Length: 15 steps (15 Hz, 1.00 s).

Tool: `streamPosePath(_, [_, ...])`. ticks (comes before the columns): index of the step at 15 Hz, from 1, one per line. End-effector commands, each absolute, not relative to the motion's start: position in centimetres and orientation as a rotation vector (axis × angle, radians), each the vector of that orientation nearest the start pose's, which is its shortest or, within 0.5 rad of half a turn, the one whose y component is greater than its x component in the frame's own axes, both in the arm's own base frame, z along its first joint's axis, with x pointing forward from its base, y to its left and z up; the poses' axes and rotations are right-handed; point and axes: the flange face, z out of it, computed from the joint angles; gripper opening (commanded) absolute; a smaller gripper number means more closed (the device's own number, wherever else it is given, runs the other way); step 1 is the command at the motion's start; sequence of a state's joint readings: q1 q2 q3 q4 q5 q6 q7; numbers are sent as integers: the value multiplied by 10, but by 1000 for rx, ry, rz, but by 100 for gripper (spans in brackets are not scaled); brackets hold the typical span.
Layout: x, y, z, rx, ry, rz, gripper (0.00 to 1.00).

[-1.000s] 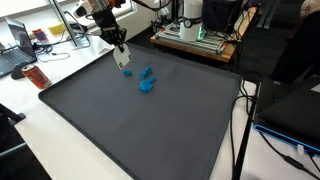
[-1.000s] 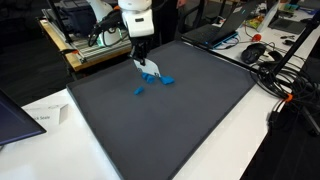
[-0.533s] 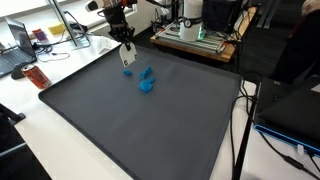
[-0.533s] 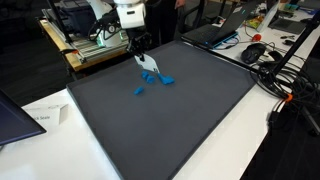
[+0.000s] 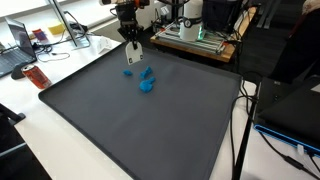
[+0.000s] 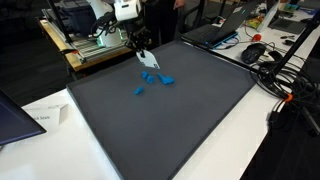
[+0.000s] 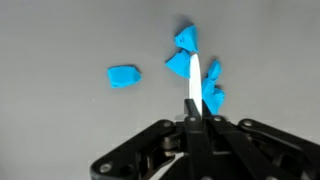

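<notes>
My gripper (image 5: 132,40) hangs above the far part of a dark grey mat (image 5: 140,130), shut on a broad, flat white piece (image 5: 133,53) that points down from its tips. In the wrist view the shut gripper (image 7: 193,106) holds the white piece (image 7: 194,78) out over a cluster of blue pieces (image 7: 186,52). A single blue piece (image 7: 123,76) lies apart to the left. In both exterior views the blue pieces (image 5: 147,81) (image 6: 153,77) rest on the mat just below the gripper (image 6: 142,50), with the single blue piece (image 5: 128,71) (image 6: 140,91) beside them.
The mat (image 6: 160,120) covers most of a white table (image 6: 230,140). A red can (image 5: 37,76) and laptops (image 5: 20,55) stand off the mat's edge. Lab equipment (image 5: 195,30) sits behind it. Cables and a mouse (image 6: 254,50) lie by another laptop (image 6: 215,30).
The gripper, still shut on the white piece, has drifted toward the back of the mat. The blue pieces have not moved.
</notes>
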State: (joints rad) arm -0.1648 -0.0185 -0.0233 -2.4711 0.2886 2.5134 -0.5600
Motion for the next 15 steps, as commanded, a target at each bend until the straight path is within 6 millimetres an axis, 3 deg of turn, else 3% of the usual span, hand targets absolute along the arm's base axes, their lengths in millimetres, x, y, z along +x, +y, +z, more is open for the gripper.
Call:
streamPosePath(1, [444, -77, 317, -3001, -148, -258, 1])
streamPosePath(8, [430, -47, 333, -3099, 21, -284, 1])
streamPosePath(15, [436, -15, 365, -3283, 187, -230, 1])
